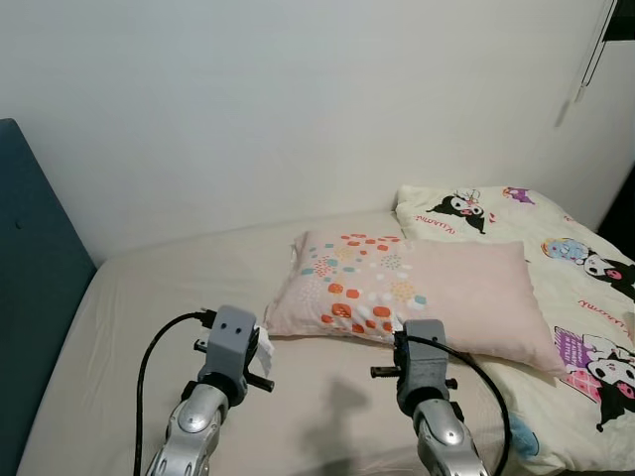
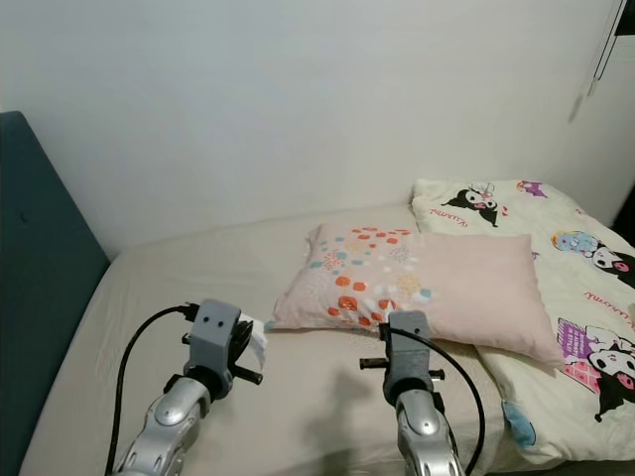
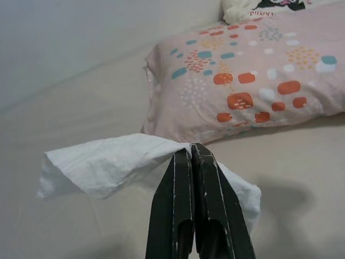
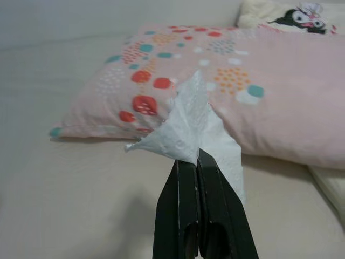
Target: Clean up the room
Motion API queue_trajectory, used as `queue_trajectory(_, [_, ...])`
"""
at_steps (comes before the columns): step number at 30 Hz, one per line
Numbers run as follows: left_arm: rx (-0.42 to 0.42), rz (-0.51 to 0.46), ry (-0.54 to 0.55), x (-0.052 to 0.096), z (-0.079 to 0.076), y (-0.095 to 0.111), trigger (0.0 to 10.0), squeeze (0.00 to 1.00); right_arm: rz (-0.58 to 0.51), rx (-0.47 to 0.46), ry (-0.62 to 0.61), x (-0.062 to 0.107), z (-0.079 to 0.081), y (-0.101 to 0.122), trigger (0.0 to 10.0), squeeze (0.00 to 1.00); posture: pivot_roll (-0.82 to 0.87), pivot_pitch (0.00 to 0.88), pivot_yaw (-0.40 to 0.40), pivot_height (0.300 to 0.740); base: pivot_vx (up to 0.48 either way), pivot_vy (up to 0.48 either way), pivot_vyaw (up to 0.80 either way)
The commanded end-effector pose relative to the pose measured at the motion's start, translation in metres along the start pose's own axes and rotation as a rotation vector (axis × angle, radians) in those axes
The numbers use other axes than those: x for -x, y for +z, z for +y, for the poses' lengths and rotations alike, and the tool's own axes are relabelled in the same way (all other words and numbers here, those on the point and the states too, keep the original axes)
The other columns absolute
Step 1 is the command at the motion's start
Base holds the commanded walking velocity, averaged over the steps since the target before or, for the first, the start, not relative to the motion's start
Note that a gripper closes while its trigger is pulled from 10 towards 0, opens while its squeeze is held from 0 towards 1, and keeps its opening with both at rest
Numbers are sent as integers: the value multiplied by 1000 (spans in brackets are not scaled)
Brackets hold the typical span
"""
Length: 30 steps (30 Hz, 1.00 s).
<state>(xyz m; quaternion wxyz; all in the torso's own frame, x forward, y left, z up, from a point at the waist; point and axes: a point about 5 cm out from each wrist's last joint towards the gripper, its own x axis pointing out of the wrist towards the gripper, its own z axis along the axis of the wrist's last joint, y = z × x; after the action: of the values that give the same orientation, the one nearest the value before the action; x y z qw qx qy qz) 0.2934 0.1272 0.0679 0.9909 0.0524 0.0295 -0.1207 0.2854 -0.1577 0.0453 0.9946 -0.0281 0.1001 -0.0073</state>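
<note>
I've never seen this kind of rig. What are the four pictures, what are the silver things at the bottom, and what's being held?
The silver things are a humanoid robot's two arms. The two wide pictures come from cameras on its head, looking down at a bed; the two close-ups come from cameras on each wrist. On the bed lie a pink dotted pillow and a cartoon-print blanket. The left claw is shut on a white tissue; the right claw is shut on another tissue.
</note>
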Motion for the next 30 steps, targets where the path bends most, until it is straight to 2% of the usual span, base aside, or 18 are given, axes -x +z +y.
queue_trajectory(1, [-1,-9,-15,-2,-5,1,10000,0,-21,-15,-6,2,-1,2,10000,0,-47,28,7,740,0,0,0])
queue_trajectory(10, [5,-12,-37,-2,-10,1,10000,0,-21,-18,-7,6,-1,-1,10000,0,-48,35,15,740,0,0,0])
queue_trajectory(20, [-13,7,10,-1,-1,0,10000,0,9,-17,4,5,0,-4,10000,0,-36,51,16,740,0,0,0])
queue_trajectory(30, [-33,-13,19,-3,1,6,10000,0,6,-23,19,4,1,-3,10000,0,-29,52,8,740,0,0,-800])
